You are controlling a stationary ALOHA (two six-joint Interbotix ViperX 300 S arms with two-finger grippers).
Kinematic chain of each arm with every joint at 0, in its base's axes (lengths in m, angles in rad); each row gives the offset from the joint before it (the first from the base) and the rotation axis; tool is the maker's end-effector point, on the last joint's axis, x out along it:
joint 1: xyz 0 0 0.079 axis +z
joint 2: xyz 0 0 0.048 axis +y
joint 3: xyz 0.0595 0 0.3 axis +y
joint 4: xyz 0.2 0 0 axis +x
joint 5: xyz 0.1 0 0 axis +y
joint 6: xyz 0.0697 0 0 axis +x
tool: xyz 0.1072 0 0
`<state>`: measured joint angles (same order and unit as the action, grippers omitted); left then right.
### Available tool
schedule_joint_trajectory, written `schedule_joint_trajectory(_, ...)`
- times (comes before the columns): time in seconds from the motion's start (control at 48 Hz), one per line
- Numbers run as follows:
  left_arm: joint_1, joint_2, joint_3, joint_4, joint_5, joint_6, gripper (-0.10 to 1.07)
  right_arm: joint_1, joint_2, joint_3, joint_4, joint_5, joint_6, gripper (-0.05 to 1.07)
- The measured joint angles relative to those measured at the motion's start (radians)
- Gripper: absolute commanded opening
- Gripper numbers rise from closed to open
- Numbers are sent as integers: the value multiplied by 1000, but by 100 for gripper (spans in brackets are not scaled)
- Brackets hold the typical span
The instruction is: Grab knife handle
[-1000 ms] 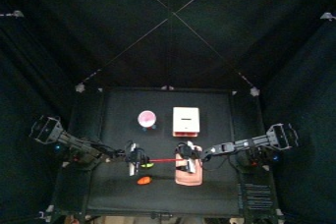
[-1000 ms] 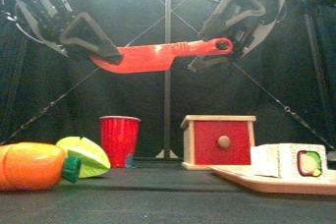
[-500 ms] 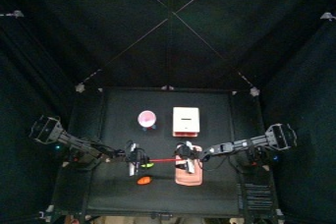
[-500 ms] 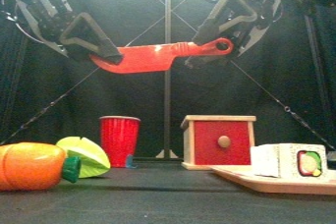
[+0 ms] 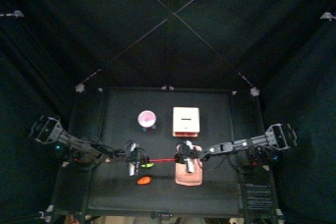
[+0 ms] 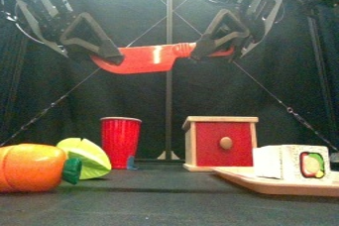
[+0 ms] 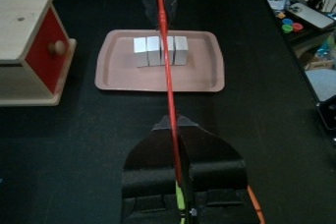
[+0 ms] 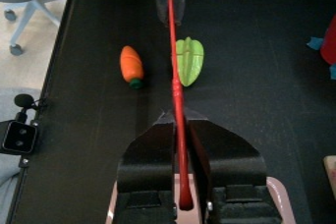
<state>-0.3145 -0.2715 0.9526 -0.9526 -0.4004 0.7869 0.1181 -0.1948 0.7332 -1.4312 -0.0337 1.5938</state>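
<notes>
The knife [image 6: 162,56] hangs level in the air above the table [image 5: 118,120], well clear of everything on it, with one gripper at each end. The left gripper [image 6: 103,56] pinches the blade end; the right gripper [image 6: 212,46] has its jaws closed narrow around the handle [image 6: 205,48]. In the right wrist view the red bar runs straight into that gripper's jaws, so the grab looks done to me, or all but done; what may be left is only for the left one to let go.

Below, nothing stands in the way. The pink board [image 7: 161,59] carries a row of sushi pieces [image 7: 161,51] at the right front. A wooden box [image 6: 220,143] with a red face stands mid-table, a red cup [image 6: 121,141] beside it. At the left front lie a carrot [image 8: 132,65] and a green piece [image 8: 192,60], close together.
</notes>
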Motion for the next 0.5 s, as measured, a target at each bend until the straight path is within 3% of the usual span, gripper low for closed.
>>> schedule_joint_trajectory(0.125, 0, -3, 2, 0, -15, 0, 35, -2, 0, 2, 0, 0, 0, 39)
schedule_joint_trajectory(0.375, 0, -5, 0, -3, -35, 2, 75, 0, 0, 6, 0, -2, -2, 39)
schedule_joint_trajectory(0.5, 2, -8, 2, -17, -57, 3, 80, 2, 0, 6, 0, -2, 0, 39)
